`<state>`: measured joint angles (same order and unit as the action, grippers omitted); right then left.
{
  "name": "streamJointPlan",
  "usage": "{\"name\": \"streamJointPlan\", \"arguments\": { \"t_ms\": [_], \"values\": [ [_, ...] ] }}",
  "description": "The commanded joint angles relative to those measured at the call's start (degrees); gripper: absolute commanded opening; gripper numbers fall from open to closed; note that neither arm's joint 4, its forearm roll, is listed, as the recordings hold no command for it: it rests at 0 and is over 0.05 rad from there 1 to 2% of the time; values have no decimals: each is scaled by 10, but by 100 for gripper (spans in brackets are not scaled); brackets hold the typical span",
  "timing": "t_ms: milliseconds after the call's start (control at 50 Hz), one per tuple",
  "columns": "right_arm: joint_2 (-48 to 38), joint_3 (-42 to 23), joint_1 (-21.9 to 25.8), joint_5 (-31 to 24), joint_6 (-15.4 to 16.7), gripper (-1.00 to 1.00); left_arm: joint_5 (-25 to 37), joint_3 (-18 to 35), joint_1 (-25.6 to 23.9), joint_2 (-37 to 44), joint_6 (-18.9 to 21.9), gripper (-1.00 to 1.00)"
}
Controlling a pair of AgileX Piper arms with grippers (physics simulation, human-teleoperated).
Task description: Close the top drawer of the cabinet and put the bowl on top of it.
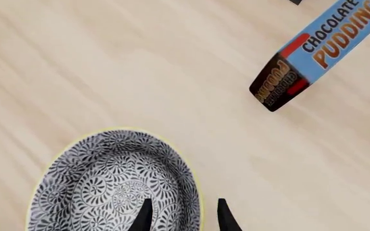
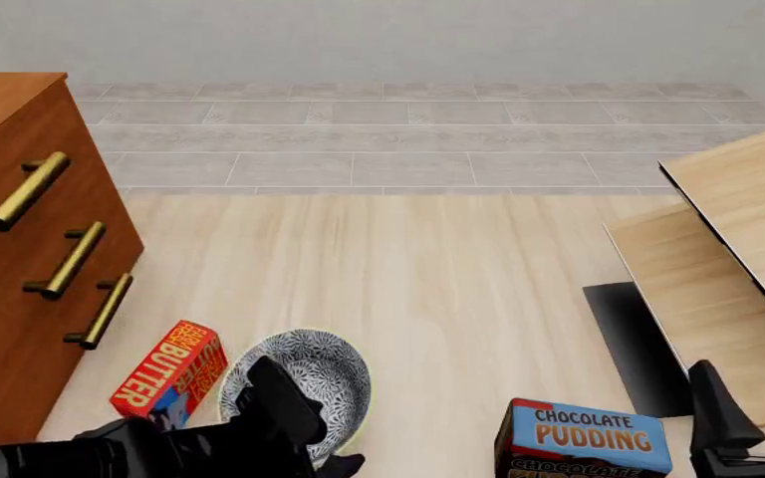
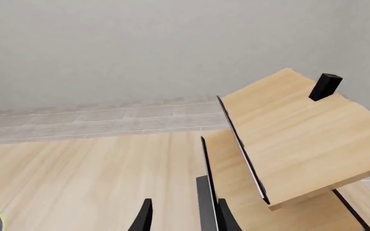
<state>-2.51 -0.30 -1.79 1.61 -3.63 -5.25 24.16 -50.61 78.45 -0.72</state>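
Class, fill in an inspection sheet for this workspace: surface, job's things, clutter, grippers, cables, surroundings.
Surface: pale wood table, bare in the middle.
Job's things: cabinet at the left edge; its top drawer looks flush with the two below. Bowl upright on the table, near the front edge.
Clutter: butter box between bowl and cabinet; chocolate pudding box to the bowl's right; tilted wooden shelf boards at right.
Grippers: left gripper open, its fingers straddling the bowl's rim; right gripper open, holding nothing, near the shelf boards.
Cables: nothing seen.
Surroundings: grey tiled floor and plain wall beyond the table.
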Motion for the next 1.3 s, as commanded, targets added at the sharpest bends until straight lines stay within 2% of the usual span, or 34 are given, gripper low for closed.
{"name": "streamJointPlan", "arguments": {
  "t_ms": [20, 500, 520, 580, 780, 960, 1040, 1080, 1300],
  "values": [
    [0, -2, -1, -2, -2, 100, -15, -5, -2, 17, 2, 100],
    [0, -1, -1, 0, -2, 100, -32, -8, 5, 39, 16, 100],
    [0, 1, 0, 1, -2, 100, -32, -7, 13, 37, 24, -100],
    [0, 1, 0, 1, -2, 100, -27, -6, 29, 22, 41, -100],
    [-1, -2, 2, -1, 0, 100, -20, -6, 43, 1, 59, -100],
    [3, -2, 2, -5, 1, 100, 1, -5, 31, -35, 77, -100],
    [4, -2, 2, -5, 1, 100, 7, -8, 30, -59, 111, -100],
    [4, -2, 2, -5, 1, 100, 9, -7, 28, -61, 111, -100],
    [4, -1, 1, -3, 1, 100, 59, 7, 12, -117, 171, -100]
  ]
}}
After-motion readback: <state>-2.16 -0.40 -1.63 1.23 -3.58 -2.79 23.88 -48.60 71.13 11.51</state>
